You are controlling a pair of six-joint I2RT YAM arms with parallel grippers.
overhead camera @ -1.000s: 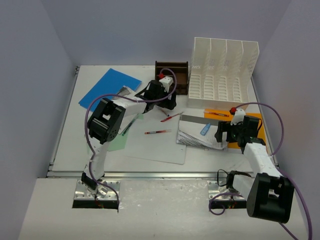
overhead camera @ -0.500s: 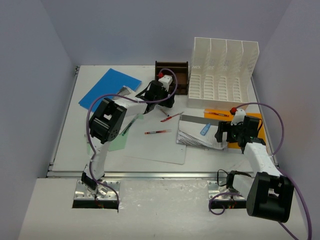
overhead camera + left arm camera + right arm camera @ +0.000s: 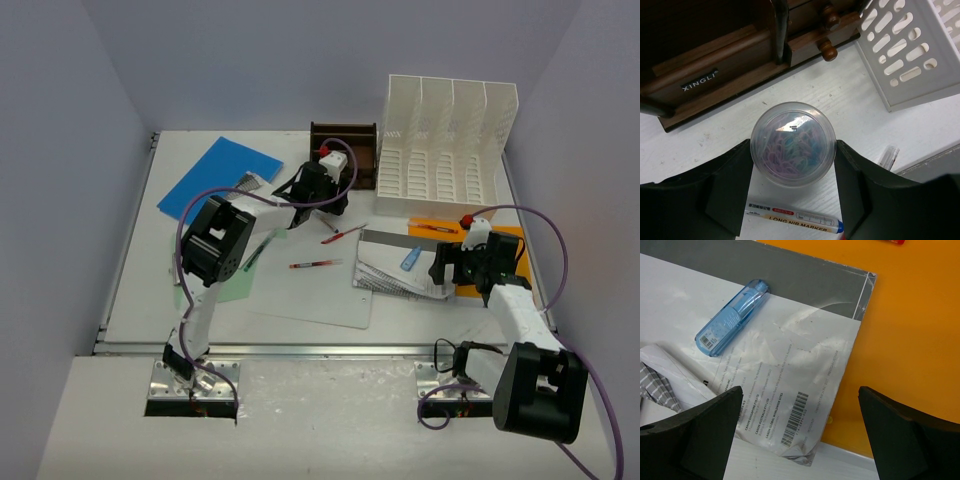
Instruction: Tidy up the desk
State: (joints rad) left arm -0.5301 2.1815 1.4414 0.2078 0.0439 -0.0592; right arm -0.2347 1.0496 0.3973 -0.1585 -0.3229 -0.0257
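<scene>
Bracketing a clear round tub (image 3: 792, 145), the left gripper (image 3: 793, 150) has its dark, matte fingers pressed against both sides of it, no gap visible either side. The tub is smooth plastic with a moulded lid. Pastel loops inside look like small rubber bands, but they are blurred through the lid.

- The tub stands on the desk (image 3: 140, 270), a flat white top with a metal rail (image 3: 300, 349) along its near edge.
- Just beyond the tub is a dark brown wooden organizer (image 3: 715, 55), grained, with turned drawer knobs (image 3: 827, 49). Its upper part is cut off in the wrist view.
- Right of the organizer is a white slotted plastic rack (image 3: 910, 50), with only its corner visible at the wrist.
- A white marker (image 3: 792, 218) lies near the tub between the fingers, its left end hidden behind them.
- From above, the tub itself is hidden under the left wrist.

The right gripper (image 3: 799, 390) hangs with its fingers spread wide, gripping nothing.

- Below the right gripper is a glossy, crinkled plastic sleeve (image 3: 800, 385) printed with barcodes, lying on a grey sheet (image 3: 790, 275).
- Both overlap a smooth orange folder (image 3: 910, 315).
- A translucent blue capped stick (image 3: 732, 319) rests on the sleeve.
- A striped scrap (image 3: 660, 382) at the left edge is cut off and too partial to identify.

On the far left of the desk lies a blue folder (image 3: 215, 178). A red pen (image 3: 315, 264) lies mid-desk.
</scene>
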